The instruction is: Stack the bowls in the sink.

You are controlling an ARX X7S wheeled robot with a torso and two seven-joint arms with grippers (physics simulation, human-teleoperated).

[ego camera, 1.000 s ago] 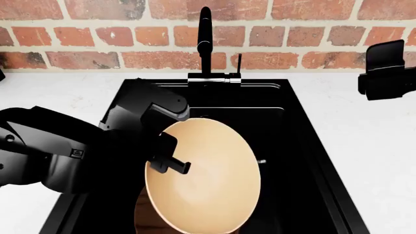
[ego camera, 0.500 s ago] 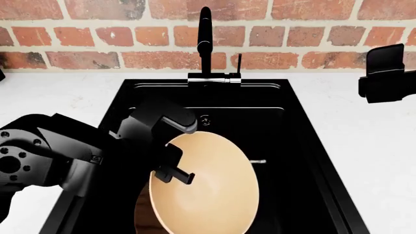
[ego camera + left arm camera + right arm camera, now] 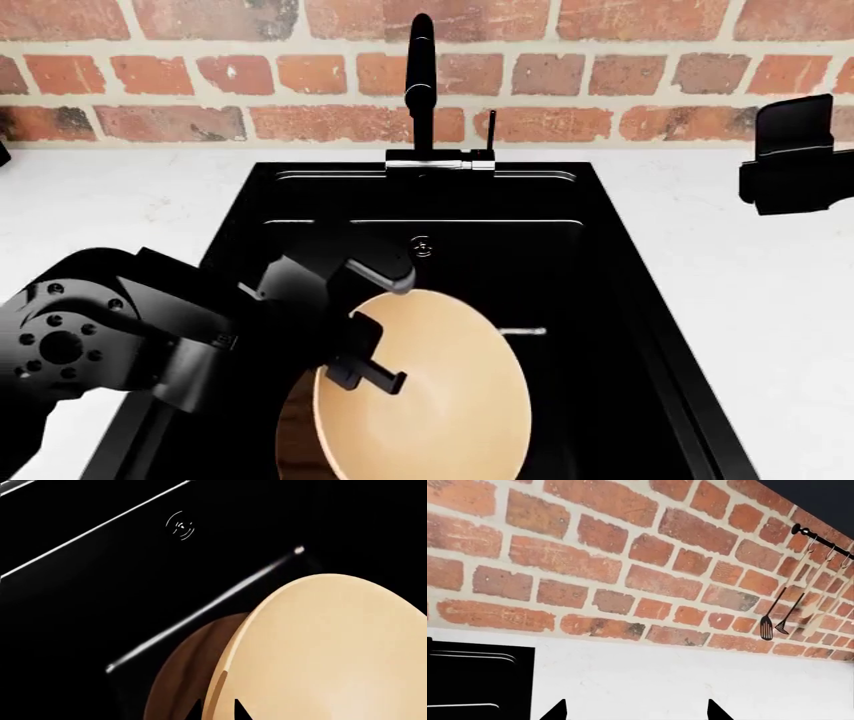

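My left gripper (image 3: 363, 362) is shut on the rim of the cream-beige bowl (image 3: 434, 400) and holds it tilted inside the black sink (image 3: 601, 300). The dark brown bowl (image 3: 294, 435) lies under and behind it, only a sliver showing. In the left wrist view the cream bowl (image 3: 333, 650) fills the near side, the brown bowl (image 3: 193, 675) sits just beyond it, and my gripper (image 3: 219, 711) pinches the cream rim. The steel overflow button (image 3: 422, 246) and the black faucet (image 3: 420, 90) are at the sink's back. My right gripper (image 3: 797, 150) is open and empty, high over the right counter.
White counter (image 3: 747, 300) lies on both sides of the sink, with a brick wall (image 3: 200, 70) behind. The right wrist view shows the counter (image 3: 660, 680), the brick wall and hanging utensils (image 3: 777, 615) on a rail.
My left arm has lowered the cream bowl toward the near end of the sink, over the brown bowl; the overflow button has come into sight. The right arm has barely moved.
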